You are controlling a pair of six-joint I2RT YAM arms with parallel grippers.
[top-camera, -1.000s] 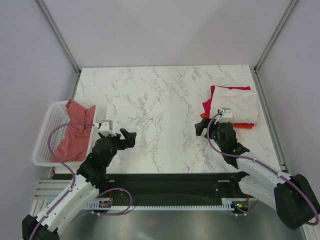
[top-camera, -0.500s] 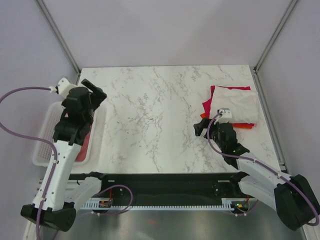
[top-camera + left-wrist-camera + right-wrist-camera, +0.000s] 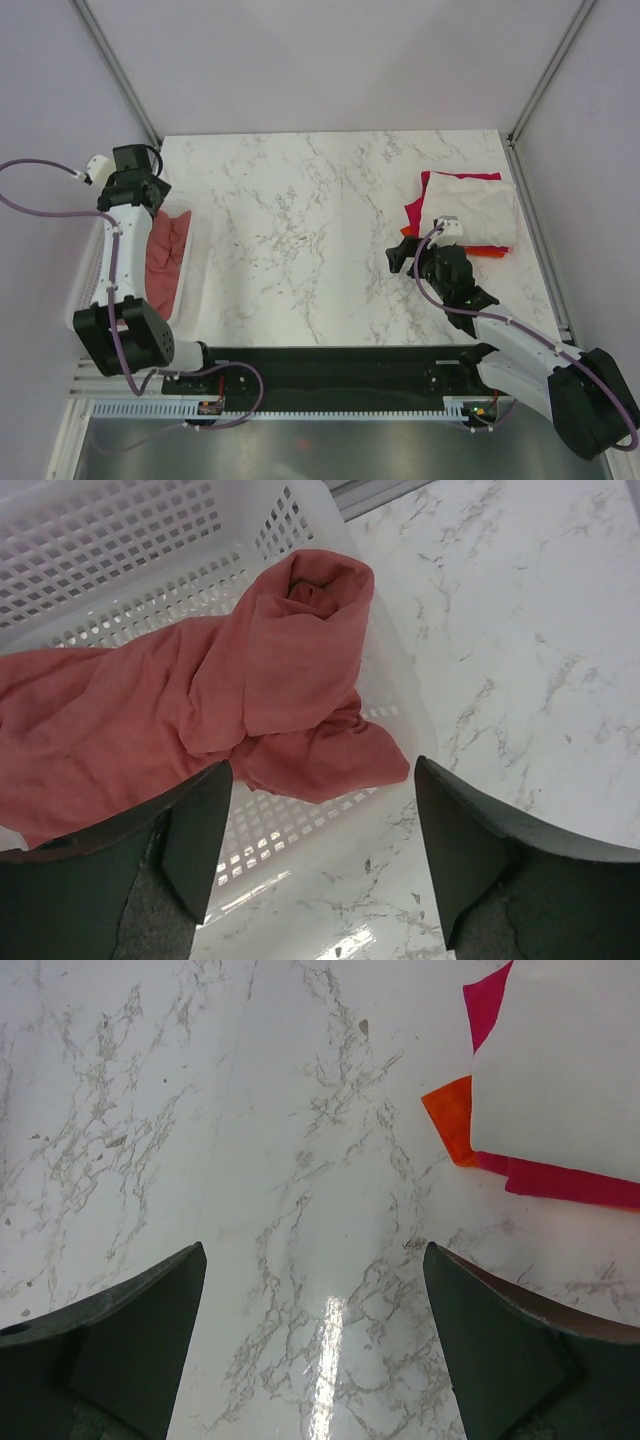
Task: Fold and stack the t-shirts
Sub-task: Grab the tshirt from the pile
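A salmon-red t-shirt (image 3: 250,670) lies crumpled in the white mesh basket (image 3: 120,540), with one bunched end draped over its near rim; it also shows in the top view (image 3: 165,255). My left gripper (image 3: 320,870) is open and empty, hovering above the rim just short of the cloth; the top view shows it over the basket's far end (image 3: 146,192). At the right, a folded cream-white shirt (image 3: 470,210) lies on a magenta one (image 3: 440,180) and an orange one (image 3: 406,231). My right gripper (image 3: 400,256) is open and empty over bare marble, left of that stack (image 3: 560,1060).
The basket (image 3: 88,275) stands at the table's left edge, partly hidden by my left arm. The marble table (image 3: 320,220) stretches between basket and stack. Metal frame posts (image 3: 120,75) rise at the back corners.
My left arm has swung from low over the table's front up and left to above the basket's far end. The right arm has barely moved.
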